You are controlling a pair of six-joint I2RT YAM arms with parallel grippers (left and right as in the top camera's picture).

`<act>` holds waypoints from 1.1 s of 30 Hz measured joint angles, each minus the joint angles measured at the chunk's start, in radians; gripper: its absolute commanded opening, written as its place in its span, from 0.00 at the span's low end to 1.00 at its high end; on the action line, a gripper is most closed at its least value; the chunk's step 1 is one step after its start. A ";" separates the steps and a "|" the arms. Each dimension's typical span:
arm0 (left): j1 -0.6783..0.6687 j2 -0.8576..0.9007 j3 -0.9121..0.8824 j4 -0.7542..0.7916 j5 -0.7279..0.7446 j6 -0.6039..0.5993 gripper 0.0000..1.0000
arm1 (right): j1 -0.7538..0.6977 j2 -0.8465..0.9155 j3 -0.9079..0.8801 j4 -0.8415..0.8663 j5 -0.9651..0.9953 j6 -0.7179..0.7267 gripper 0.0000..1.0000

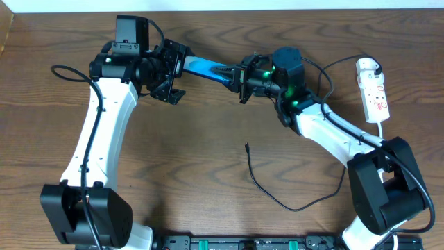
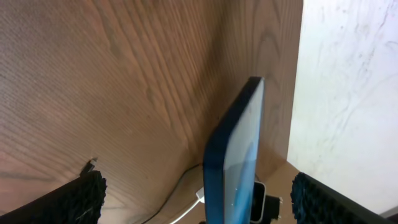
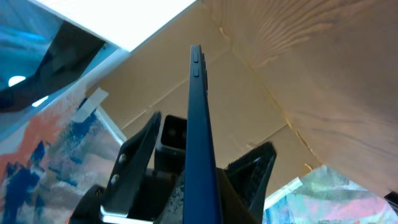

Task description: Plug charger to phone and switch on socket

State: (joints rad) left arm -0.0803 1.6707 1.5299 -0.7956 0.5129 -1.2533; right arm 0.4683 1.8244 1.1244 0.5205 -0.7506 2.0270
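Blue-screened phone (image 1: 205, 68) hangs above wood, clamped by right gripper (image 1: 240, 76); left gripper (image 1: 176, 69) gapes around its edge.

Open room around loose charger (image 1: 248, 148)

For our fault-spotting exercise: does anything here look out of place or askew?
The phone stands on edge, clamped by the right gripper, inside the open left gripper. The charger's phone end lies unplugged on the table.

Blue-screened phone (image 1: 203, 68) on edge at far side, black charger (image 1: 267, 196) lying loose mid-table, white socket (image 1: 374, 94) far right
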 measured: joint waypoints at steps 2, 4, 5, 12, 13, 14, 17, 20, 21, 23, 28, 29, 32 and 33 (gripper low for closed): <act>0.000 0.004 0.000 0.000 -0.005 -0.003 0.95 | 0.005 0.000 0.000 0.001 -0.002 0.008 0.01; 0.000 0.011 0.000 0.000 -0.011 -0.011 0.95 | 0.007 0.000 0.000 0.001 -0.002 0.009 0.01; 0.000 0.015 0.000 0.002 -0.014 -0.014 0.94 | 0.008 0.000 0.000 0.002 -0.003 0.010 0.01; 0.000 0.048 0.000 0.050 -0.023 -0.036 0.76 | 0.009 0.000 0.000 0.055 -0.011 0.012 0.01; -0.002 0.052 0.000 0.056 -0.022 -0.037 0.76 | 0.009 0.000 0.000 0.064 -0.013 0.014 0.01; -0.003 0.054 0.000 0.061 -0.022 -0.037 0.76 | 0.009 0.000 0.000 0.069 -0.013 0.015 0.01; -0.008 0.057 0.000 0.073 -0.023 -0.044 0.76 | 0.009 0.002 0.000 0.074 -0.013 0.015 0.01; -0.023 0.058 0.000 0.097 -0.023 -0.051 0.76 | 0.009 0.002 0.000 0.082 -0.016 0.015 0.01; -0.028 0.058 0.000 0.105 -0.023 -0.052 0.76 | 0.009 0.002 0.000 0.082 -0.018 0.015 0.01; -0.039 0.058 0.000 0.122 -0.022 -0.052 0.75 | 0.009 0.002 0.000 0.083 -0.021 0.015 0.01; -0.051 0.058 0.000 0.125 -0.023 -0.052 0.76 | 0.009 0.002 0.000 0.083 -0.027 0.015 0.01; -0.051 0.058 0.000 0.127 -0.023 -0.052 0.76 | 0.009 0.002 0.000 0.083 -0.027 0.015 0.02; -0.051 0.058 0.000 0.143 -0.023 -0.052 0.75 | 0.009 0.002 0.000 0.083 -0.028 0.015 0.01; -0.051 0.058 0.000 0.146 -0.023 -0.052 0.75 | 0.009 0.002 0.000 0.086 -0.027 0.015 0.01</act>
State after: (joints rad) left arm -0.1310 1.7287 1.5299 -0.6495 0.4904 -1.3056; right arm 0.4774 1.8259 1.1244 0.6064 -0.7780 2.0422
